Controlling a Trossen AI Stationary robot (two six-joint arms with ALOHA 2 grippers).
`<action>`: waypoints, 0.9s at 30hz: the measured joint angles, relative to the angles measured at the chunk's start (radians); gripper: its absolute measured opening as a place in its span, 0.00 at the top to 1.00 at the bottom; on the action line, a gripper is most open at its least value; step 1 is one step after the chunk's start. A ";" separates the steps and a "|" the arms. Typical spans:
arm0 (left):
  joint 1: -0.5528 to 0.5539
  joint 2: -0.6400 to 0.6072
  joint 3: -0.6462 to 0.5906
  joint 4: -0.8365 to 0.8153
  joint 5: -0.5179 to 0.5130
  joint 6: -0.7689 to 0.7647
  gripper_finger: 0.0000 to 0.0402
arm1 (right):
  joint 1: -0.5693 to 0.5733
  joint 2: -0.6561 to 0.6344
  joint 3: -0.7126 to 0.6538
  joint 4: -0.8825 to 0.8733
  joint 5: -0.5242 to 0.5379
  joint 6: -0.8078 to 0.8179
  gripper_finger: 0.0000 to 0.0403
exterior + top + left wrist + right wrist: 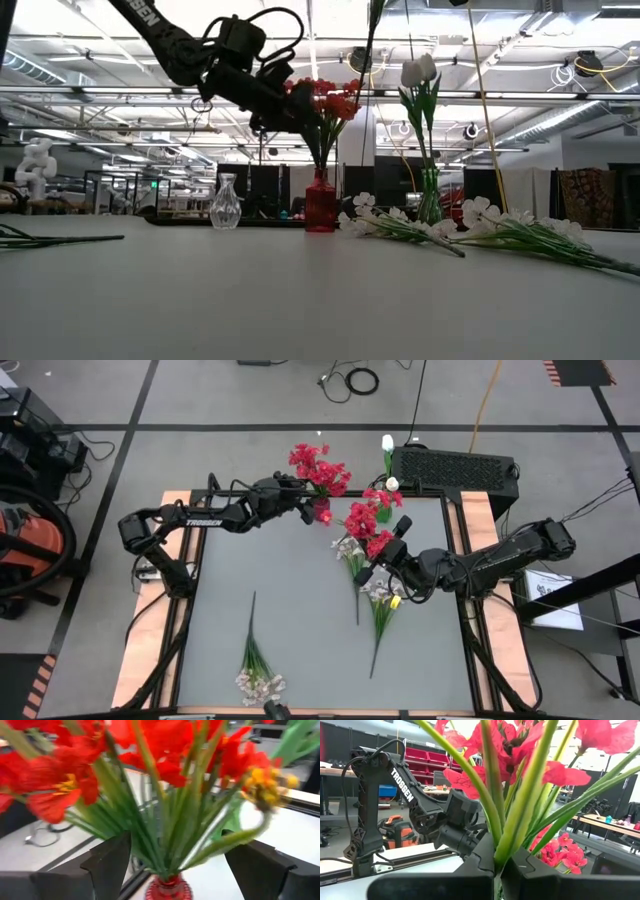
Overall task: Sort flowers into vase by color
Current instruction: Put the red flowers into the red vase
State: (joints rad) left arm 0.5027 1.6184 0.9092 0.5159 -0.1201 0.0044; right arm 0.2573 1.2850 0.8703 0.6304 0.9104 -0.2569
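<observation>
Red flowers (318, 468) stand released between spread left jaws; right gripper (496, 870), pinching another red stem (365, 520), must next reach the red vase (320, 203).

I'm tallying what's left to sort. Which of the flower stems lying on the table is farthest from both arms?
The pale-blossomed stem lying alone near the table's front edge on the left arm's side. The other two loose stems lie together by the right gripper.
</observation>
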 joint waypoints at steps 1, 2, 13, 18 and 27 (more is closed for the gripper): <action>0.006 0.000 0.000 -0.001 0.024 0.000 0.22 | 0.000 0.000 0.000 0.000 0.000 0.000 1.00; 0.010 0.000 0.000 -0.002 0.049 0.001 0.22 | 0.000 0.000 0.000 0.000 0.000 0.001 1.00; 0.063 0.017 0.000 0.003 0.129 0.106 0.40 | 0.000 0.000 0.000 0.002 -0.051 0.002 1.00; 0.067 0.072 0.000 0.032 0.144 0.106 0.43 | -0.001 0.000 0.000 0.002 -0.050 0.001 1.00; 0.065 0.114 0.000 0.117 0.148 0.106 0.43 | -0.001 0.000 0.000 0.001 -0.049 -0.012 1.00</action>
State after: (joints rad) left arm 0.5674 1.7329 0.9096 0.6333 0.0280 0.1108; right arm 0.2565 1.2854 0.8703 0.6312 0.8612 -0.2686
